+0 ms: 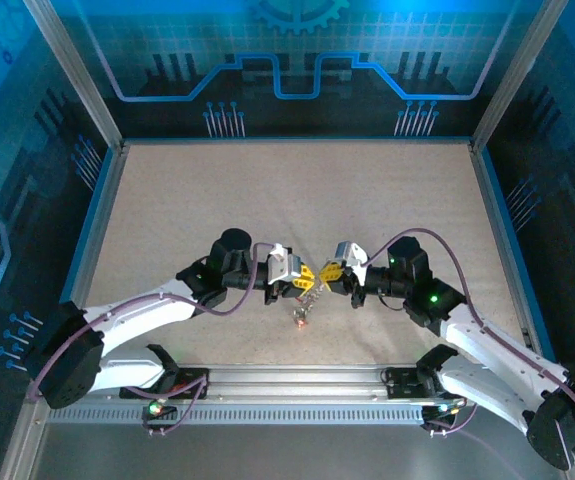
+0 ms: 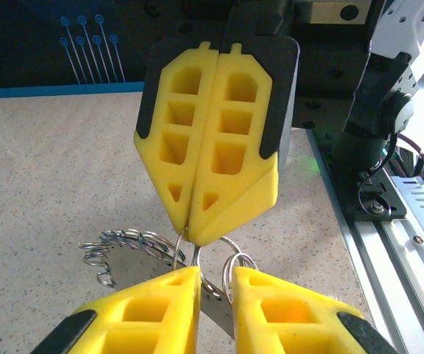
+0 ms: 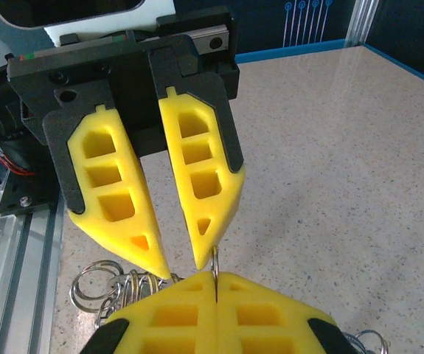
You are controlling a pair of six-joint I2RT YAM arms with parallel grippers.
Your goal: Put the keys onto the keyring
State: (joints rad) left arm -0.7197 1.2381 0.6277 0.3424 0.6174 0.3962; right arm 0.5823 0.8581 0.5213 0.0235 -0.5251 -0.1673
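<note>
near the centre of the top view the grippers meet tip to tip. the right gripper (image 2: pixel 195 234) is clenched on a wire of the silver keyring (image 2: pixel 134 240), whose coils spill to the lower left. the left gripper (image 3: pixel 184 267) stands released beside it. a small red glint shows just below on the hanging rings.

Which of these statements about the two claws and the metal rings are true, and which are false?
1. The right claw is shut on a thin wire ring. True.
2. The left claw has its fingers pressed tightly together. False: there is a clear gap between them.
3. The two claws face each other, tips close together, above the table. True.
4. The bunch of wire rings lies far off by the back wall. False: it sits right beside the claw tips.
</note>
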